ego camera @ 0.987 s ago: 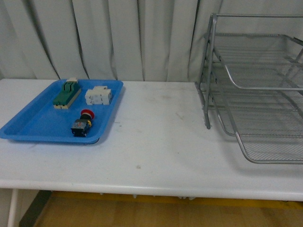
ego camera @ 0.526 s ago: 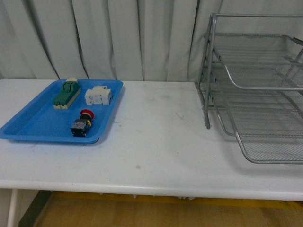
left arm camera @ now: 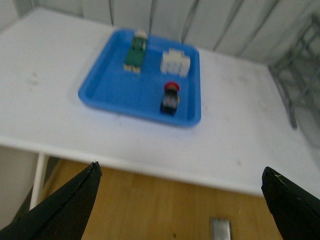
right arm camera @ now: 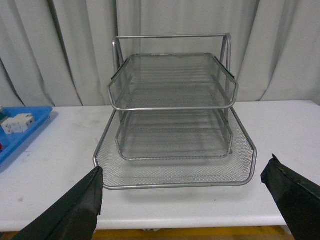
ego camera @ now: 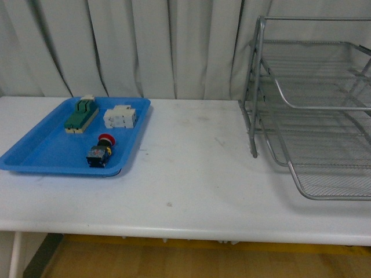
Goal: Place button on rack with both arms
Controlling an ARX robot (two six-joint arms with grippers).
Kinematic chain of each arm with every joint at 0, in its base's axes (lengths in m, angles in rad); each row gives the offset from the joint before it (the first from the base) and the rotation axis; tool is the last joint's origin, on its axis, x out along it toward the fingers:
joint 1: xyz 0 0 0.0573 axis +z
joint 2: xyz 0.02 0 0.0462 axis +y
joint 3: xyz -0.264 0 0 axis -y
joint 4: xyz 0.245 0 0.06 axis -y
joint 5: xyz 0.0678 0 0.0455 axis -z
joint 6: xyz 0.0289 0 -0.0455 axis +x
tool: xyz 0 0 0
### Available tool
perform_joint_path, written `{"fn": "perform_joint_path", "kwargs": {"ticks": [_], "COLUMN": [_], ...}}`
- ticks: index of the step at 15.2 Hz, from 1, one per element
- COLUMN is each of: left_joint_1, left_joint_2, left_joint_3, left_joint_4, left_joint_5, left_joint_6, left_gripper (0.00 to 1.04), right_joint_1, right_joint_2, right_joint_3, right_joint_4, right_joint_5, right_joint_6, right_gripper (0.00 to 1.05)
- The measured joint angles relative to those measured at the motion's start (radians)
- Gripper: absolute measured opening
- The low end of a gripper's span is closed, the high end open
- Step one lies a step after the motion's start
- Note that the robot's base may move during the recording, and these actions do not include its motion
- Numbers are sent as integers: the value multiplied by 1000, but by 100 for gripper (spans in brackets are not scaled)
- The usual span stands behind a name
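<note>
The button (ego camera: 100, 152), with a red cap and a dark body, lies on its side near the front of the blue tray (ego camera: 40, 153) at the table's left. It also shows in the left wrist view (left arm camera: 170, 97). The silver two-tier wire rack (ego camera: 313, 116) stands at the right, its trays slid forward and empty; the right wrist view faces it (right arm camera: 172, 120). Neither arm shows in the front view. My left gripper (left arm camera: 180, 200) is open and empty, held off the table's front edge, well short of the tray. My right gripper (right arm camera: 182, 200) is open and empty in front of the rack.
On the blue tray behind the button lie a green-and-cream switch (ego camera: 81, 114) and a white block component (ego camera: 120, 117). Bare white tabletop (ego camera: 191, 156) lies between tray and rack. Grey curtains hang behind. Wooden floor shows below the table's front edge.
</note>
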Motion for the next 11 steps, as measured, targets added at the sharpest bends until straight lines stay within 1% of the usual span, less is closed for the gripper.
{"fn": "perform_joint_path", "kwargs": {"ticks": [2,4,5,6,8,11], "left_joint_1": [21,-7,-24,-45,-79,-106], "left_joint_2": [186,592,770,891,1151,1475], "left_joint_3": [63,177,251,320,509,774], "left_joint_4": [174,405,463,476,427,299], "left_joint_5": [19,52,68,68,65,24], "left_joint_6": [2,31,49,68,103,150], "left_gripper": [98,98,98,98,98,98], "right_joint_1": [0,0,0,0,0,0], "right_joint_2": [0,0,0,0,0,0], "right_joint_3": [0,0,0,0,0,0], "right_joint_4": [0,0,0,0,0,0], "right_joint_5": [0,0,0,0,0,0], "right_joint_6": [0,0,0,0,0,0], "right_gripper": [98,98,98,98,98,98]}}
